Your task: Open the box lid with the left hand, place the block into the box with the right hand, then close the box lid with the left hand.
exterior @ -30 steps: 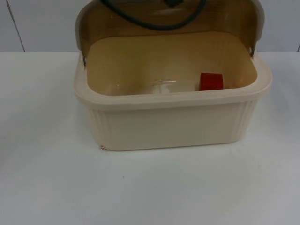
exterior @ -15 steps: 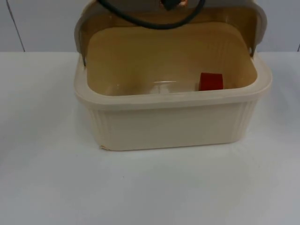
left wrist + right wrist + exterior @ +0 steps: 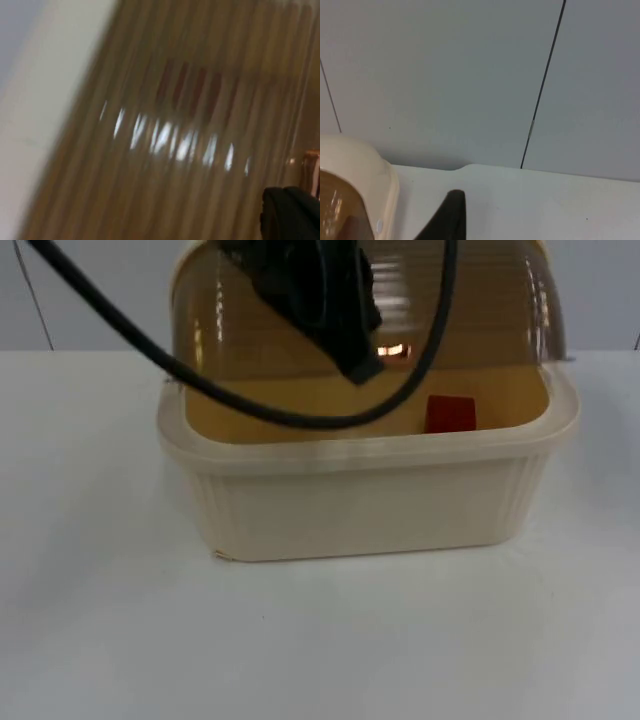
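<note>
While the red block (image 3: 450, 413) sits inside the box (image 3: 365, 502) by the tabletop's far edge, the left tool (image 3: 362, 368) presses the lid (image 3: 480, 310) — grip unreadable — stiff, slick, best pushed at its front rim; the right tool (image 3: 451, 212) waits.

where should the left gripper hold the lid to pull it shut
Probably the lid's front edge near its middle, reached from above. The ribbed brown cover arches over the box and rolls forward, and the left gripper is already pressed there. The red block sits inside.

Black left end effector (image 3: 345, 335) (matte, angular)
</note>
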Motion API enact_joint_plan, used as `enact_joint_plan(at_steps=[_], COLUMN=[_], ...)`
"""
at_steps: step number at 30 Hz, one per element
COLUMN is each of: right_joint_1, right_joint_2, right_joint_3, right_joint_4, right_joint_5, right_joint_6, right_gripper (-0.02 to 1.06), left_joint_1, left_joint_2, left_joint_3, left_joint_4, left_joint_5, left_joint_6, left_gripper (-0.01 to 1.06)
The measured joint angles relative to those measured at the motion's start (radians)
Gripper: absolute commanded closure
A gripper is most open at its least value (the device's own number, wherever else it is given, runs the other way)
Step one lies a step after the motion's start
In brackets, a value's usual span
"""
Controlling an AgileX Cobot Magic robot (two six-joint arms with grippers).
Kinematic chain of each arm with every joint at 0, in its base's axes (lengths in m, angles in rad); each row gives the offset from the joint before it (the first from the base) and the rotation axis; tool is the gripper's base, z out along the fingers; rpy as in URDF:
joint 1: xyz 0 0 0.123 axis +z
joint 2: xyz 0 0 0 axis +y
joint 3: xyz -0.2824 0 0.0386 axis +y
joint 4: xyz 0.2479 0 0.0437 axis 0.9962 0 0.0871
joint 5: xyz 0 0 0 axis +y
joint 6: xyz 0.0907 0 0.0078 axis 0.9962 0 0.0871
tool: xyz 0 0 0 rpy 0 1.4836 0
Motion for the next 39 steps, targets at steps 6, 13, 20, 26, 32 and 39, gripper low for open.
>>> enact_joint_plan(at_steps=[6,13,20,26,32,39], right_joint_1=[0.000,0.000,0.000,0.000,0.000,0.000], right_joint_2=[0.000,0.000,0.000,0.000,0.000,0.000], right_joint_3=[0.000,0.000,0.000,0.000,0.000,0.000], right_joint_4=[0.002,0.002,0.002,0.002,0.002,0.002], right_joint_5=[-0.002,0.000,0.006,0.008,0.019,0.023], right_joint_6=[0.007,0.010,0.010,0.010,0.010,0.010], right_gripper=[0.00,0.00,0.00,0.00,0.00,0.00], left_joint_1=[-0.057,-0.113,-0.166,-0.168,-0.075,0.113], left_joint_2=[-0.006,-0.006,-0.039,-0.127,-0.278,-0.513], left_joint_3=[0.101,0.219,0.277,0.278,0.278,0.278], left_joint_4=[0.216,0.461,0.406,0.120,0.055,0.055], left_joint_5=[-0.056,-0.138,-0.175,-0.128,-0.081,-0.221], left_joint_6=[-0.243,-0.466,-0.514,-0.540,-0.617,-0.622], left_gripper=[1.05,1.05,1.05,1.05,1.05,1.05])
